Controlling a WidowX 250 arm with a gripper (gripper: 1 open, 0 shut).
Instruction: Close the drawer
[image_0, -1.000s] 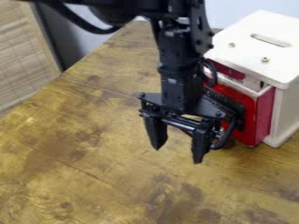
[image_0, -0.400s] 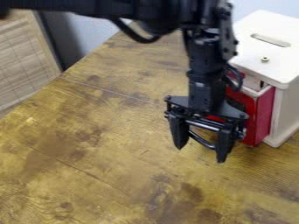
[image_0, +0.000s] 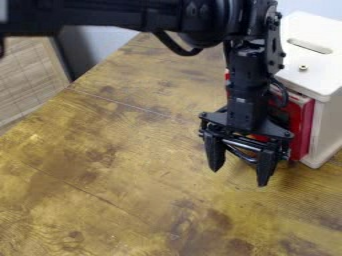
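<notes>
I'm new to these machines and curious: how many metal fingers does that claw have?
2. The gripper shows two dark fingers pointing down at the wooden table, one left, one right, in front of the red drawer. No others are visible.

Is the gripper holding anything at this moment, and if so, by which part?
Nothing is held. The gripper is open, fingers pointing down over the table, just in front of the red drawer.

Behind the black two-fingered gripper, most of the red-fronted drawer is hidden, its black handle indistinguishable from the gripper.
</notes>
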